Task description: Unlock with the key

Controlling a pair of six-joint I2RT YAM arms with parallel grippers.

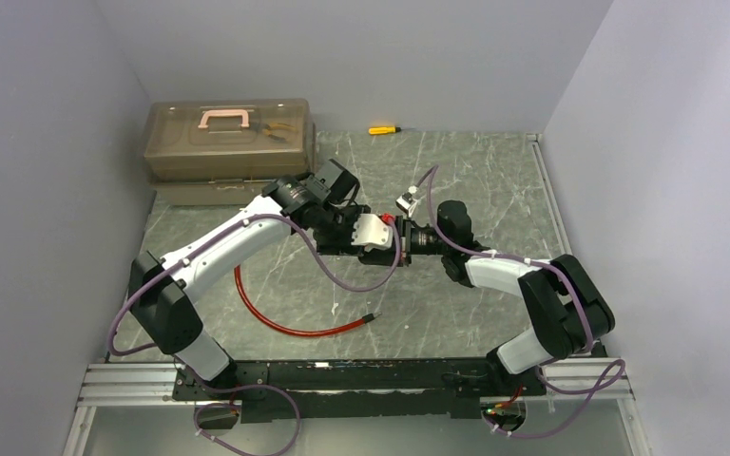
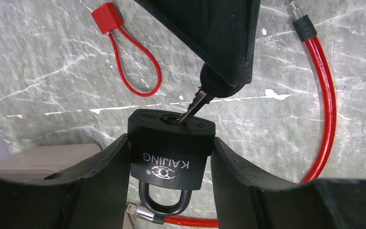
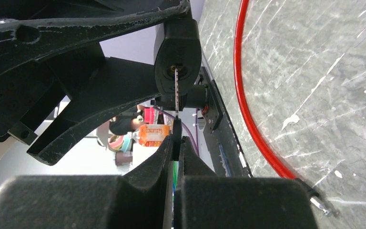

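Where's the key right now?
Left wrist view, centre: the key is pinched in the right gripper, its tip at the keyway of the padlock, which the left gripper holds.

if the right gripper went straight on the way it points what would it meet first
The padlock in the left gripper. The key in the right gripper has its tip in the keyhole, so it would likely slide deeper before the fingers touch the padlock.

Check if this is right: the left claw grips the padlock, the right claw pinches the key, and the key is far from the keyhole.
No: the key has its tip at the keyhole, not far from it, as the left wrist view shows. The rest holds.
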